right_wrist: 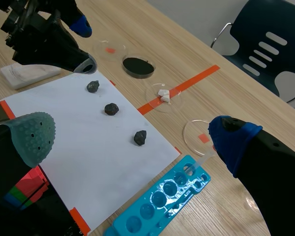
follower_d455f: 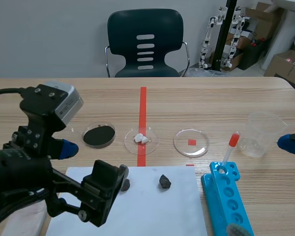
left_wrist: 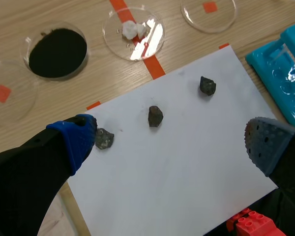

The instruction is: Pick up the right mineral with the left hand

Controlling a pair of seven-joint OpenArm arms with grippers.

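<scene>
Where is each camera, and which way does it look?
Scene view: between the arms, facing across the table to the chair; left gripper shows.
Left wrist view: on the left wrist, looking down at the white sheet; own open gripper shows.
Right wrist view: on the right wrist, looking down; open right gripper and left gripper show.
Shared: all three show the right mineral.

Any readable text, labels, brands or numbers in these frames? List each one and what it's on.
No text is readable in any view.
Cardboard boxes behind the table: there may be print on them, but it is too small to read.
Plastic beaker: no legible markings.
White sheet and blue tube rack: no text showing.
</scene>
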